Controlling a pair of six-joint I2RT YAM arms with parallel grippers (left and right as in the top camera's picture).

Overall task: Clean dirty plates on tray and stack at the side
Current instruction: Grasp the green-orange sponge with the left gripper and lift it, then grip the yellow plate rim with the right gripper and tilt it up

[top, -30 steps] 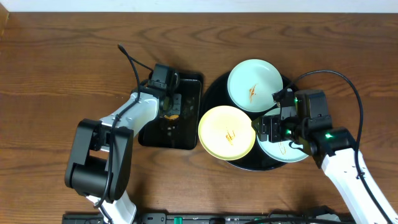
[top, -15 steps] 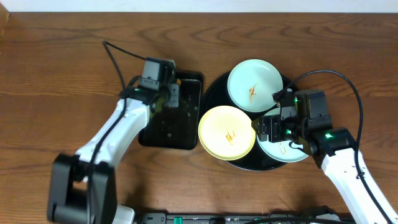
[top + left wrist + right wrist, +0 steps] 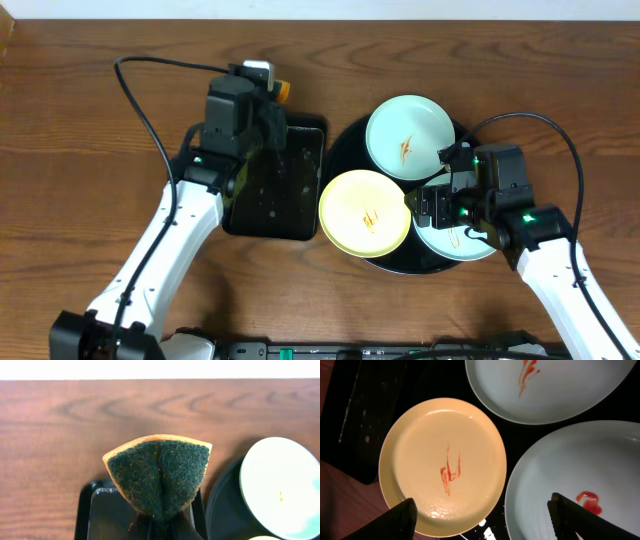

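Observation:
Three dirty plates lie on the round black tray [image 3: 343, 152]: a mint one [image 3: 409, 137] at the back, a yellow one [image 3: 365, 212] at the front left, and a mint one [image 3: 462, 238] at the front right. Each has a red smear. My left gripper [image 3: 272, 92] is shut on a sponge [image 3: 159, 472], green scouring face with an orange edge, held above the far end of the rectangular tray. My right gripper [image 3: 482, 520] is open over the gap between the yellow plate [image 3: 442, 465] and the front mint plate [image 3: 570, 480].
A smaller rectangular black tray [image 3: 275, 190], wet and speckled, lies left of the round tray. Dark wood-grain tabletop [image 3: 90, 130] stretches to the left and back. Cables loop from both arms.
My left arm has lifted the sponge off the rectangular tray and swung it up and toward the far side. The right arm and the plates have not moved.

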